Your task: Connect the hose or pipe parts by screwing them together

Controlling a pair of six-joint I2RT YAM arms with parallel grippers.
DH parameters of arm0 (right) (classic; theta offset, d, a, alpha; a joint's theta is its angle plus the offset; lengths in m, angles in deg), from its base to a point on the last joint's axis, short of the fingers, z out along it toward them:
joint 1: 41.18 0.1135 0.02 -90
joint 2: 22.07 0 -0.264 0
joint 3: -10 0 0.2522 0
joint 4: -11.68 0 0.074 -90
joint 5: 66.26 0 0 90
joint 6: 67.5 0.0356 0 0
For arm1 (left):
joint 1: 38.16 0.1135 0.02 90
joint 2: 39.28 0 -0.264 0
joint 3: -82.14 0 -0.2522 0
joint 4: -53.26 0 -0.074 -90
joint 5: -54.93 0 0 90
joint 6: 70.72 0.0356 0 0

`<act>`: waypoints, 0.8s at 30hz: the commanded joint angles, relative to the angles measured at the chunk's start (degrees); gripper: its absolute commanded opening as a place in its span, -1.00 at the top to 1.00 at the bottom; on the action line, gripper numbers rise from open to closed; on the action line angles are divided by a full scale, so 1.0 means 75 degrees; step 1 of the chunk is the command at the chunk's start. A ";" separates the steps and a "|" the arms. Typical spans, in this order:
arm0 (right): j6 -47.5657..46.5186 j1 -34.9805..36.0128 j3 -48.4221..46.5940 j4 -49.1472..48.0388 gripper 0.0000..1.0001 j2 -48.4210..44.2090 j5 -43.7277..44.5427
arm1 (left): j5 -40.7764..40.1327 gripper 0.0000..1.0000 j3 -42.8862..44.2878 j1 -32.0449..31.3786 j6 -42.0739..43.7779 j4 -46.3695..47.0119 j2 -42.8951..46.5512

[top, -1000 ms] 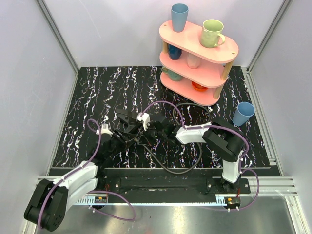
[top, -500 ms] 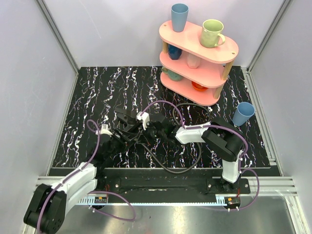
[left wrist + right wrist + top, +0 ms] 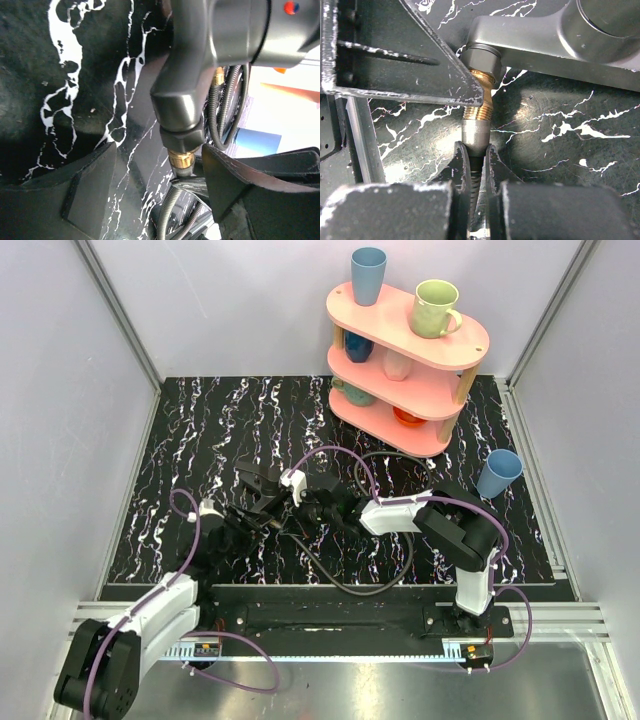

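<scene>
Right pincer (image 3: 476, 156) clamped on thin black flexible hose (image 3: 475, 171), just below brass threaded fitting (image 3: 480, 95) entering dark angular metal piece (image 3: 535, 35). Left pincer (image 3: 159, 170) apart, straddling fitting, no contact.

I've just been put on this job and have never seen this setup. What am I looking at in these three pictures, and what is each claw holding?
These are two robot arms with two-finger claws, working over a black, white-veined mat. The wide picture looks down from above, with the arms' bases at its bottom edge. The other two pictures come from a camera on each wrist.

In the left wrist picture, the left gripper stands open on either side of a brass threaded fitting. The fitting joins a thin braided black hose to a dark angular metal piece. The claw touches neither.

In the right wrist picture, the right gripper is shut on that hose just below the fitting.

At the back stand a pink three-tier shelf of cups and a blue cup.
</scene>
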 commanded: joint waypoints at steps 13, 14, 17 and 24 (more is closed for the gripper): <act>0.0067 -0.0004 -0.0349 -0.0888 1.00 0.0032 -0.0067 | 0.0030 -0.40 0.0607 0.0522 0.0363 0.0701 -0.0539; 0.0079 -0.0004 -0.0349 -0.0888 1.00 0.0031 -0.0067 | 0.0018 -0.38 0.0595 0.0545 0.0363 0.0724 -0.0586; 0.0067 -0.0004 -0.0361 -0.0888 1.00 0.0043 -0.0067 | -0.0005 -0.35 0.0607 0.0581 0.0363 0.0911 -0.0715; 0.0079 -0.0004 -0.0337 -0.0853 1.00 0.0066 -0.0020 | 0.0159 -0.13 0.0631 0.0592 0.0305 0.1356 -0.1172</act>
